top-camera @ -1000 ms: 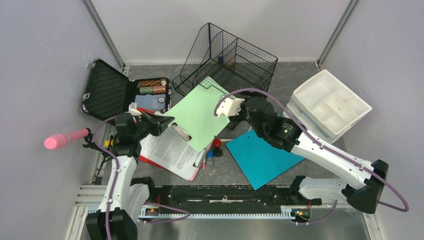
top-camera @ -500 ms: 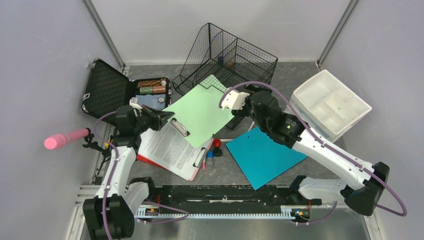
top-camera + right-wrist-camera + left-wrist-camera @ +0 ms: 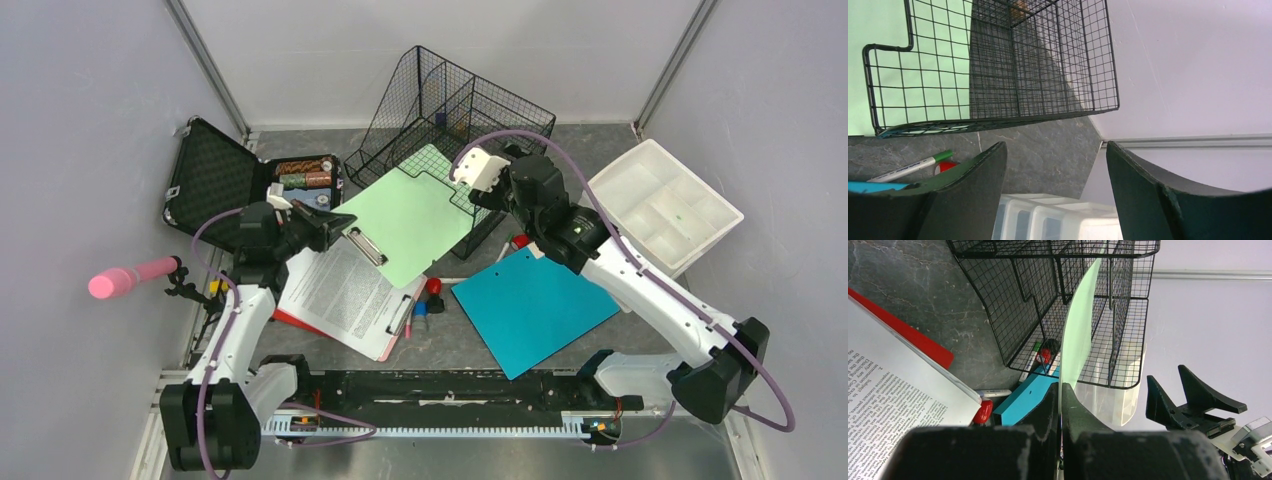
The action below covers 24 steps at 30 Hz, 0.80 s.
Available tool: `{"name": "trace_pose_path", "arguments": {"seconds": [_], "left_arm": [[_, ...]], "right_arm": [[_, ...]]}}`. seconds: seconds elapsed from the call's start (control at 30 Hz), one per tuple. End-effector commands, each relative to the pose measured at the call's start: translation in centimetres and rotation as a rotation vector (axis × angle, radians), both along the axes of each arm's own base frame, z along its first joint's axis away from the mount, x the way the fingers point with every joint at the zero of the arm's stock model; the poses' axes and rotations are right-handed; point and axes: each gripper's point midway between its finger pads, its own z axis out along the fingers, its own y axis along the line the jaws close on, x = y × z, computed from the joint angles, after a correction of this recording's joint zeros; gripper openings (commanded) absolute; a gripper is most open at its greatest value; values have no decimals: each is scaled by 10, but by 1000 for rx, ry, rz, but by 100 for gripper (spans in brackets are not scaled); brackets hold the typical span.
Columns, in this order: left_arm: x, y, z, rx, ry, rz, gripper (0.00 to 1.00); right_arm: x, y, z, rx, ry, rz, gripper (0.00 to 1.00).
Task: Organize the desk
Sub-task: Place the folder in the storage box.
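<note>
Left gripper (image 3: pixel 1060 405) clamped on the near edge of a pale green sheet (image 3: pixel 405 215), whose far corner reaches into the black wire rack (image 3: pixel 470 105), apparently just past its front lip. Right gripper (image 3: pixel 1053 150) hangs with fingers wide apart, empty, beside the rack. The dark-grey desk (image 3: pixel 600 150) lies beneath, bare toward its back right corner

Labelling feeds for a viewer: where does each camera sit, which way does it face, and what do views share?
Top external: above and behind the robot, looking down on the desk; left arm and right arm show.
Left wrist: on the left arm, facing the wire rack; left end effector, shut on the green sheet, shows.
Right wrist: on the right arm, facing wire rack and wall; open right end effector shows.
Shared: all see wire rack and green sheet.
</note>
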Motion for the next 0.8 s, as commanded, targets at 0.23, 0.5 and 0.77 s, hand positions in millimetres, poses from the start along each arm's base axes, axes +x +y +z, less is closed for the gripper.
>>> {"name": "trace_pose_path", "arguments": {"seconds": [0.23, 0.5, 0.77], "left_arm": [[1, -18, -14, 44, 16, -61, 5], [18, -31, -13, 66, 26, -92, 2], [20, -42, -17, 56, 23, -129, 2]], "right_arm": [[15, 8, 8, 77, -6, 2, 78], [26, 0, 6, 75, -4, -29, 78], [49, -12, 10, 180, 54, -43, 78]]}}
